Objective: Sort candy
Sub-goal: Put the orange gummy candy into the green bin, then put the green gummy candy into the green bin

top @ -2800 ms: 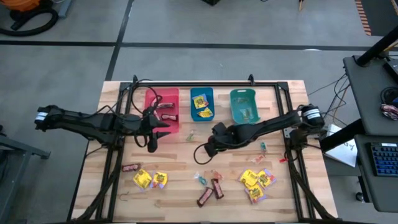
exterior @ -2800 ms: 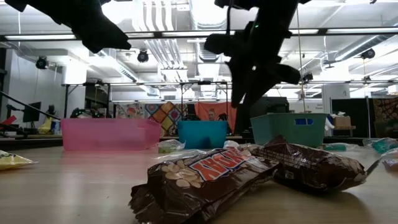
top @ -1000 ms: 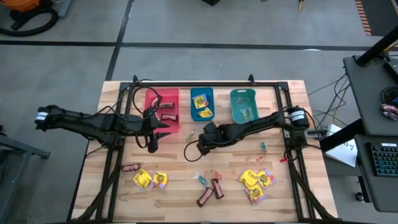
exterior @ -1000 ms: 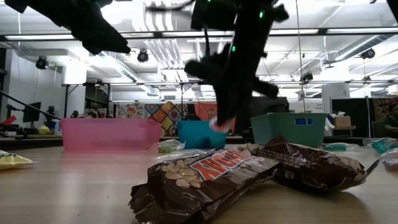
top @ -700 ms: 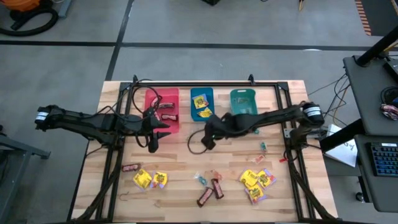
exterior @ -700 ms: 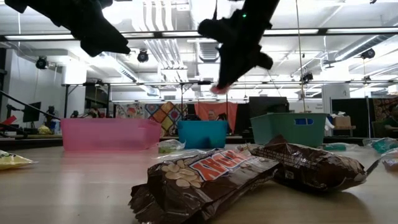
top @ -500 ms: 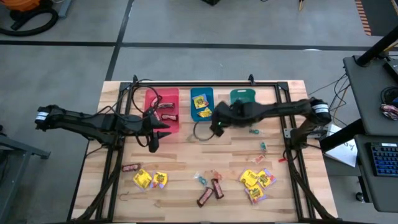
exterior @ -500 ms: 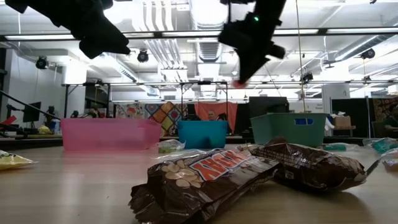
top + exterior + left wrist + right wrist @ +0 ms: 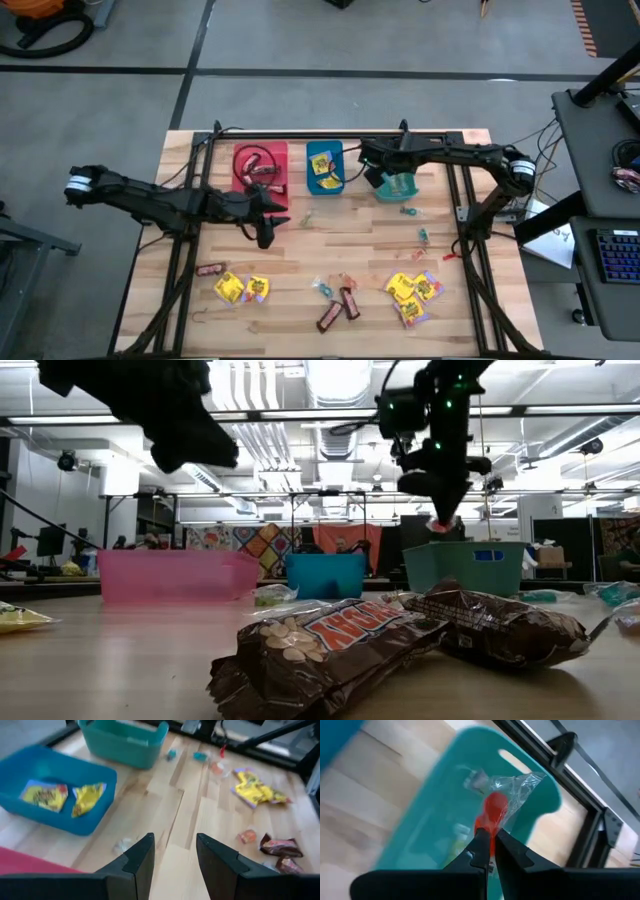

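My right gripper (image 9: pixel 378 174) hangs above the teal bin (image 9: pixel 398 184) at the table's far side, shut on a red sweet in a clear twist wrapper (image 9: pixel 495 809), also seen in the low view as the red sweet (image 9: pixel 438 523). My left gripper (image 9: pixel 267 236) hovers open over bare wood near the red bin (image 9: pixel 262 152), with nothing between its fingers (image 9: pixel 141 858). The blue bin (image 9: pixel 324 167) holds yellow packets. More candy lies near the front edge: yellow packets (image 9: pixel 240 288), brown bars (image 9: pixel 338 308) and small twist-wrapped pieces (image 9: pixel 324 287). My right gripper pinches the red sweet by its near end (image 9: pixel 485 827) between its two fingertips. The fingers slant down from above. The sweet sticks out past the tips, its clear wrapper tail (image 9: pixel 522 787) fanned out, and it is lifted clear above the teal bin.
A black frame rail (image 9: pixel 320 134) runs along the far edge behind the three bins. Loose small sweets (image 9: pixel 407 211) lie in front of the teal bin, another (image 9: pixel 307 216) in front of the blue one. A second heap of yellow packets (image 9: pixel 412 290) lies at the front right.
My right gripper has risen from the table's middle and swung toward the far right, carrying the red sweet until it hangs over the teal bin. My left gripper has shifted a little toward the table's right and down, rolling slightly, still open.
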